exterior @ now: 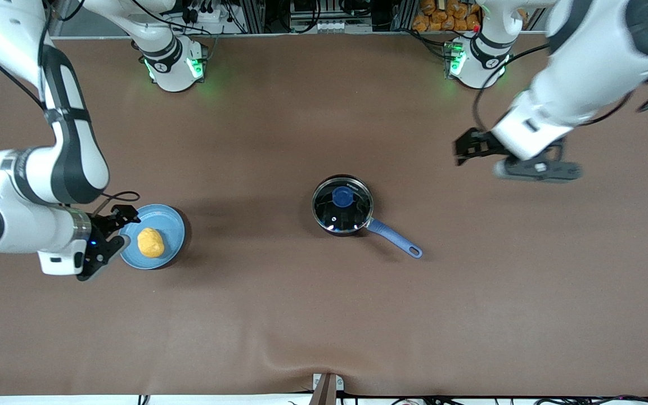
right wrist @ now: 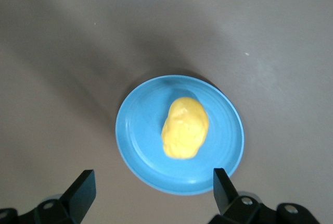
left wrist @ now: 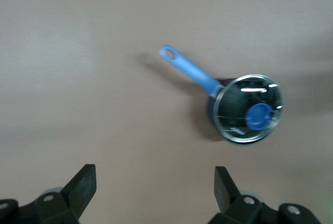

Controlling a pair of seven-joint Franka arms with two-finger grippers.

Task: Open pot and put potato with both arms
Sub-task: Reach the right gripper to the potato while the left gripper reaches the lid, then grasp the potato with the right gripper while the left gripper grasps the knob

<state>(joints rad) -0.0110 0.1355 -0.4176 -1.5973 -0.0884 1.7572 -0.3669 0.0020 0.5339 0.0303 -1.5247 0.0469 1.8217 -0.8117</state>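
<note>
The black pot (exterior: 342, 205) stands mid-table with its glass lid and blue knob (exterior: 342, 196) on and its blue handle (exterior: 394, 237) pointing toward the front camera. It also shows in the left wrist view (left wrist: 250, 110). The yellow-orange potato (exterior: 150, 242) lies on a light-blue plate (exterior: 169, 222) toward the right arm's end. My right gripper (exterior: 123, 228) is open and empty at the plate's edge; its wrist view shows the potato (right wrist: 185, 127) just ahead of the gripper (right wrist: 154, 185). My left gripper (exterior: 460, 151) is open and empty over bare table, well apart from the pot, as its wrist view shows too (left wrist: 155, 182).
A brown cloth (exterior: 301, 315) covers the whole table, with a small bracket at its front edge. The arm bases (exterior: 175, 67) stand along the table's edge farthest from the front camera, with cables and equipment past them.
</note>
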